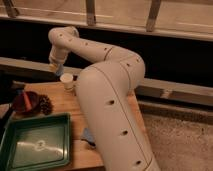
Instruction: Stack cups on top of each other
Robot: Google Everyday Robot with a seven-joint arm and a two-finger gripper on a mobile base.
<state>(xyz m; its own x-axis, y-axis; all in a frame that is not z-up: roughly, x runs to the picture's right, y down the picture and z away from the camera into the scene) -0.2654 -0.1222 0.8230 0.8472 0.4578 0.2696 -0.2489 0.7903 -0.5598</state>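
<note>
The white cup stands upright at the back of the wooden table. My gripper hangs just up and left of it, at the end of the big white arm. It is shut, and a small bluish shape at its tip looks like the blue-grey cup. That cup is above the white cup's rim and apart from it. The arm's bulk hides the right half of the table.
A reddish-brown bowl and a dark pinecone-like thing sit at the table's left. A green tray fills the front left. A flat blue piece peeks out beside the arm. A dark ledge and railing run behind the table.
</note>
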